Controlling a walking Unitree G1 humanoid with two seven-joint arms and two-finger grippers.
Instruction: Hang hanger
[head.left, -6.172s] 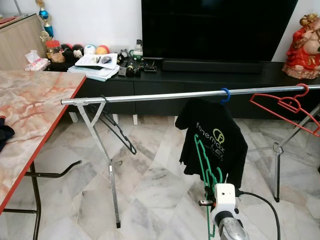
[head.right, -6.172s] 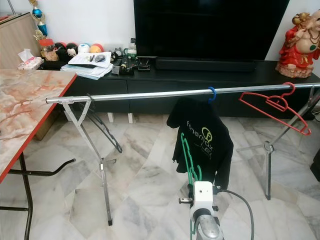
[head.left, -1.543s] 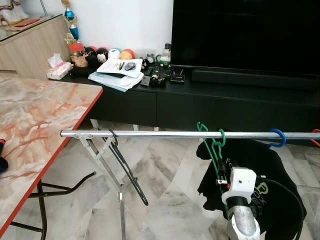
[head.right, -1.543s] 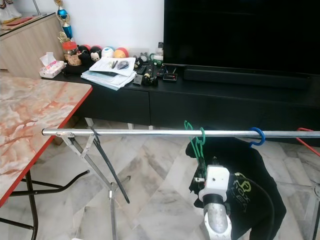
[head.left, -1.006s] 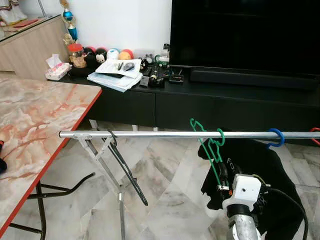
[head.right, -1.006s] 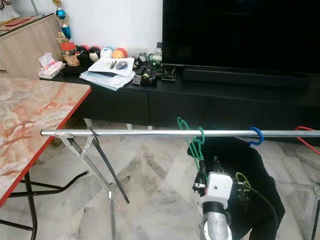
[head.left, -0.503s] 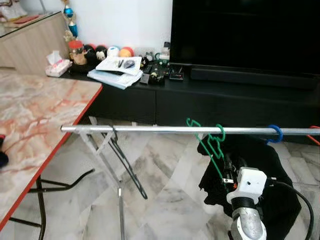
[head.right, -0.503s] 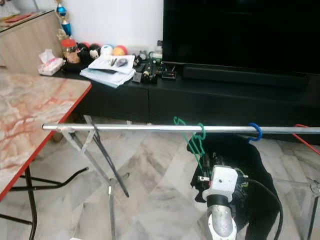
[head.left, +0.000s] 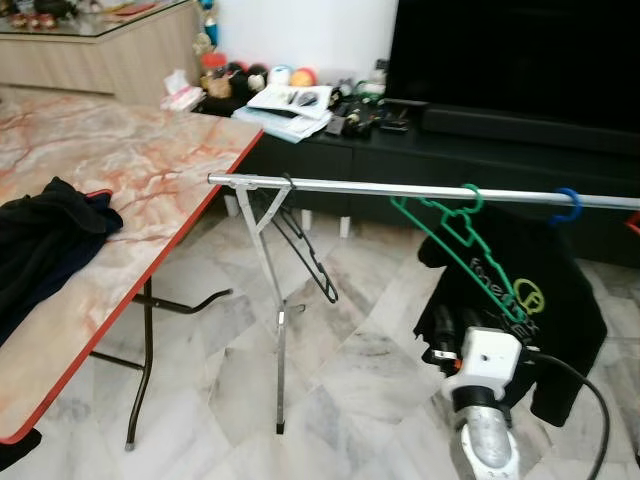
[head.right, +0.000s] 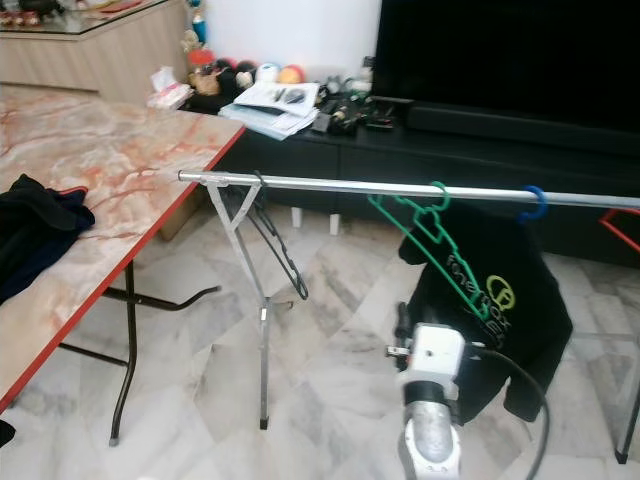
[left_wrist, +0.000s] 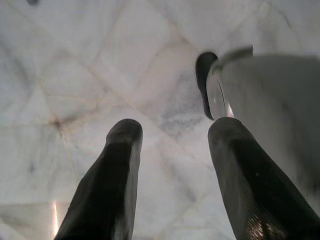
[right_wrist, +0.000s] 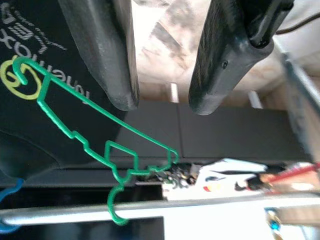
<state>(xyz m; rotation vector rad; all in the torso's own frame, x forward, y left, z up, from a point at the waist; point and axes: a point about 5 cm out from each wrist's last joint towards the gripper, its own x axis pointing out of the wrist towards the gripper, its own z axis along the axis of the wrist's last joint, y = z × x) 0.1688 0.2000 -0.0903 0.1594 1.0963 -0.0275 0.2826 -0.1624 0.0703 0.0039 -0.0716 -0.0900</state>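
The green hanger hangs by its hook on the silver rail, just left of a black T-shirt. My right gripper is open and holds nothing. In the right wrist view the hanger lies beyond the fingertips and apart from them. In the left eye view the right arm sits low, below the hanger and in front of the shirt. My left gripper hangs open over the marble floor.
The black T-shirt hangs on a blue hanger. A black hanger hangs near the rail's left end, by the rack's legs. A marble table with a dark garment stands at left. The TV cabinet is behind.
The camera has pulled back and turned left, so the table and garment have come into view. My right gripper has let go of the green hanger and is now below it.
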